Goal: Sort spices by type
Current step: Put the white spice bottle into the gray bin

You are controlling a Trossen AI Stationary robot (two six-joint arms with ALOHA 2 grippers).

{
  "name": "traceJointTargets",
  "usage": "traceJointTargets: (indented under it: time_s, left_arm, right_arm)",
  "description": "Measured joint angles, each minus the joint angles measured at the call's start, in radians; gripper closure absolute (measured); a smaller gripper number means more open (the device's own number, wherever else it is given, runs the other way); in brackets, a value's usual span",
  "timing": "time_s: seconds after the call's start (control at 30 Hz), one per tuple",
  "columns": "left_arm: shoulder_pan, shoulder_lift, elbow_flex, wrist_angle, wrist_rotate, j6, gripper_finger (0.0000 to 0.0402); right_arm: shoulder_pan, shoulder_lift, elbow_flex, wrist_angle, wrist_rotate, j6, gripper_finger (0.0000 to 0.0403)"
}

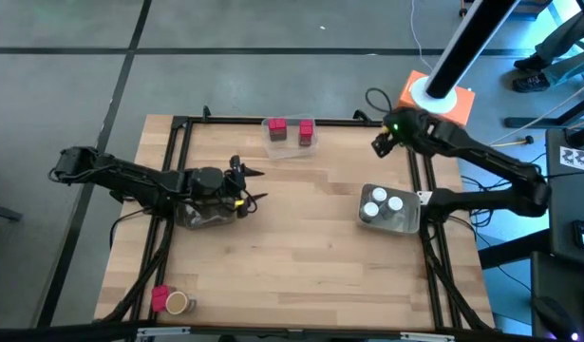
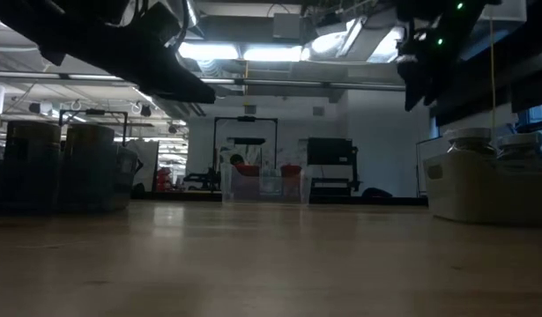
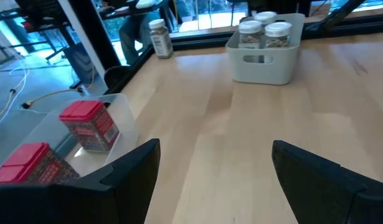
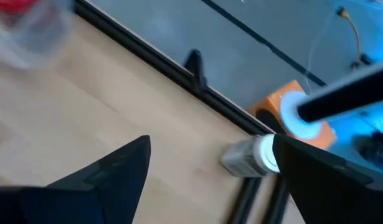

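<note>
Near the upper right of the frame, the right claw (image 1: 379, 142) is hovering wide open and empty over a standing white-capped jar (image 4: 250, 157). Three jars (image 1: 384, 202) are sitting binned at right, red blocks (image 1: 291, 129) trayed at top; a block and brown cylinder (image 1: 170, 301) are waiting lower left, the left claw (image 1: 252, 186) open, idle.

Grey floor (image 1: 273, 57) with dark seam lines surrounds the pale wooden bench (image 1: 301, 256). Orange base (image 1: 443, 100) with white collar stands at the bench's far right corner. Ceiling light panels (image 2: 253, 53) glow overhead. Black-framed stand (image 2: 244, 150) against the far wall.
</note>
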Motion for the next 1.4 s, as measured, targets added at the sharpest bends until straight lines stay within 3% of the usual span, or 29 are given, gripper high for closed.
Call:
traceJointTargets:
  time_s: [0.43,0.53,0.8,0.97,1.4]
  left_arm:
    - [0.001,0.0,0.0,-0.002,0.0,-0.004,0.0109]
    - [0.001,0.0,0.0,-0.002,0.0,-0.019,0.0109]
    - [0.001,0.0,0.0,0.008,0.0,-0.036,0.0109]
    - [0.001,0.0,0.0,0.008,0.0,-0.039,0.0109]
    - [-0.002,0.0,0.0,0.001,0.001,-0.043,0.0109]
  right_arm:
    - [-0.289,0.161,0.0,0.001,-0.048,-0.085,0.0068]
    - [-0.332,0.212,0.012,0.0,-0.114,-0.072,0.0068]
    - [-0.348,0.336,0.094,-0.011,-0.083,-0.016,0.0068]
    - [-0.352,0.435,0.185,-0.122,-0.016,0.023,0.0068]
    - [-0.413,0.723,0.384,-0.368,-0.011,0.127,0.0069]
